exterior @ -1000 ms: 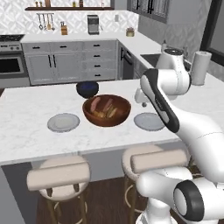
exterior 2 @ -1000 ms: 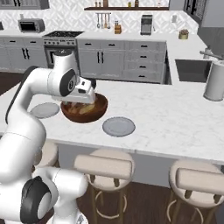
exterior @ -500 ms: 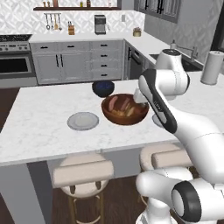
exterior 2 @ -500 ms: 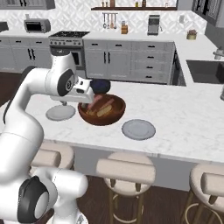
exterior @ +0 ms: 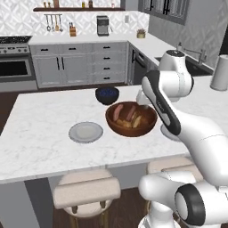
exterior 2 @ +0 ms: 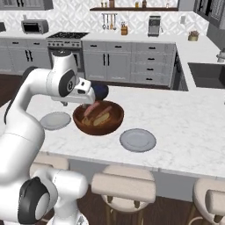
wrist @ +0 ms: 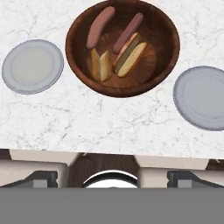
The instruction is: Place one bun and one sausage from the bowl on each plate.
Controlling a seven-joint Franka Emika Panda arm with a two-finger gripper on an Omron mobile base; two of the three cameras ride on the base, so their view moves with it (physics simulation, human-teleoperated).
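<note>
2 sausages (wrist: 99, 27) and 2 buns (wrist: 131, 57) lie in the bowl (wrist: 167, 27) between 2 bare plates (wrist: 32, 66); we judge them light, soft, possibly slippery, best pinched mid-length across the short axis by our claw, jaws wide apart, empty above the bench (wrist: 109, 127).

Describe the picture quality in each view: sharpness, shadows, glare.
Hand view: sharp, even light, no glare; the buns and sausages sit crisp in the bowl. Left base view: softer, slightly blurred; the bowl's inside is shaded. Right base view: soft too, with faint shadow under the plate.
</note>
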